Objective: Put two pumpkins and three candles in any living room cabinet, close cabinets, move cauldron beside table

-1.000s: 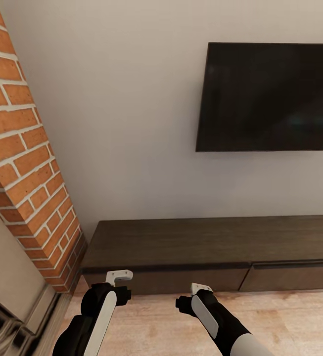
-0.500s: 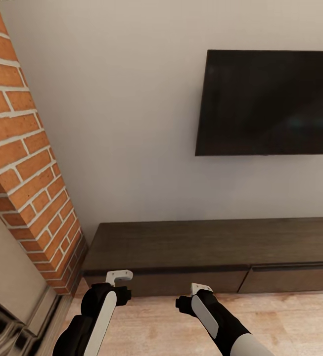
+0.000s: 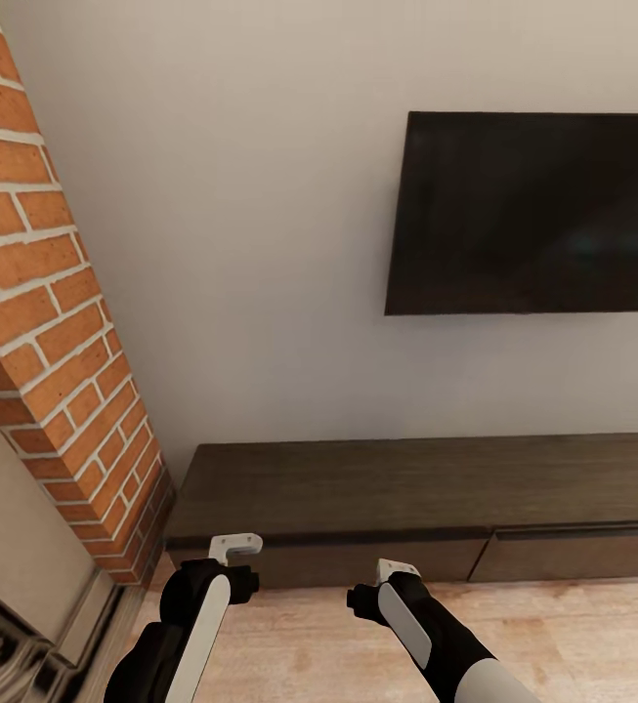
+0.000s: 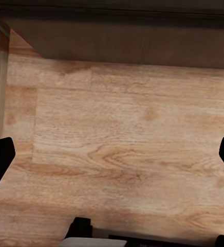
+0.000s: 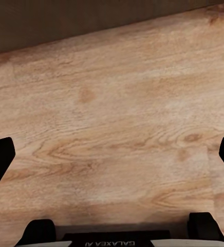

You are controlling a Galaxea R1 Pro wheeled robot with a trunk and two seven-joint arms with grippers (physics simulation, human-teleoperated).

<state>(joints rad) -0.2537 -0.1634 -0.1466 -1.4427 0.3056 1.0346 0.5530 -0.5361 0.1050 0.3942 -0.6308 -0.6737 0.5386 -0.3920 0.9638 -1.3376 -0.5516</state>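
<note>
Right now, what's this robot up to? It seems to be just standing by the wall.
It is facing the long dark cabinet under a wall-mounted TV, beside a brick fireplace. Both arms hang low over the wood floor in front of it. The left gripper and right gripper are open and hold nothing. The drawer fronts in view look shut. No pumpkins or candles are being handled.

Dark-brown cabinet (image 3: pixel 406 508), drawers closed
</note>
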